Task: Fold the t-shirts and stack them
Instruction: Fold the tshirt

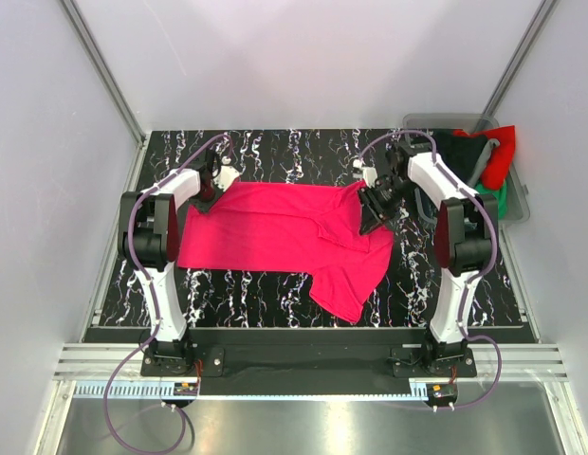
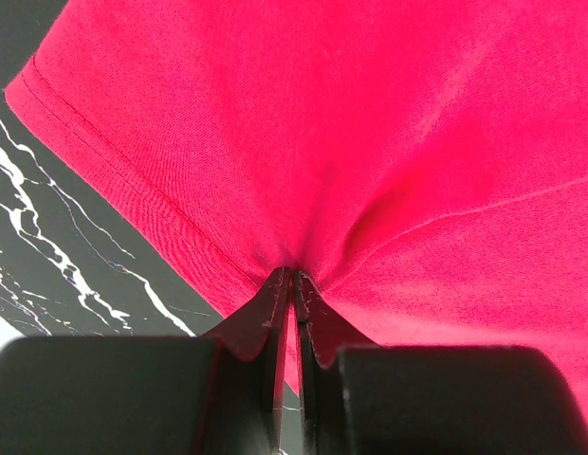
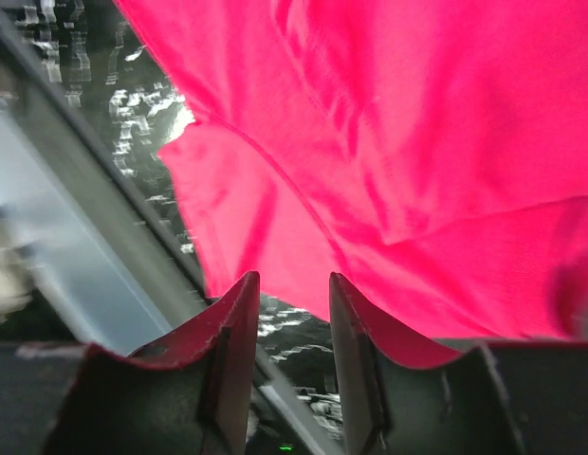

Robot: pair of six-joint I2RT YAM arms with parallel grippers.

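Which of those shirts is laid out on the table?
The crimson-pink t-shirt, spread across the marbled table; the black shirt, red shirt and green shirt sit bunched in the grey bin.

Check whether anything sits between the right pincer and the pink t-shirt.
Nothing visible does. The right pincer hangs open right at the pink t-shirt, with only bare cloth ahead of its jaws. The left pincer is shut on the shirt's edge.

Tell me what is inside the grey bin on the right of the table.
In the bin: black cloth, red cloth and green cloth, heaped. Whatever lies beneath them is covered.
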